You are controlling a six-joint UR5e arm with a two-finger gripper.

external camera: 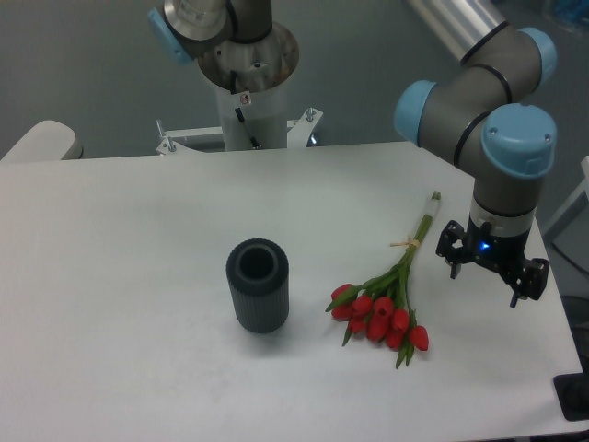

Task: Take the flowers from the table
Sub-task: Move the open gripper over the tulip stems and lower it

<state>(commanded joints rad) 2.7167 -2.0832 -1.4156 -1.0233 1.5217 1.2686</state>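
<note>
We have one arm, one gripper (490,273), hanging low over the right side of the table (138,276). Fingers are spread apart with nothing between them, pointing down. A blue light shows on the wrist just above them.

The flowers (391,299) lie flat on the table, right of centre, just left of the gripper and not touching it. One bunch; we count about eight red buds, clustered at the near end. Stems run up and to the far right, pulled together by a thin band about halfway along. The stem tips end near the far side of the gripper.

Our read on the layout: the bunch lies on its side with the stems fanning toward the arm, so the narrow banded section is the part closest to the fingers. That is the sensible grasp point, since the stems are gathered there and the buds stay clear of the pads. The gripper sits beside the stems rather than over them, so we judge it is staged for approach and still needs a short shift left, plus a drop.

One dark ribbed vase (258,284) stands upright, left of the bunch and well apart from it, mouth up. It is out of the approach path.

Risk as we see it: the stems are thin and lie flat, so the fingertips must get right down to the surface.
</note>
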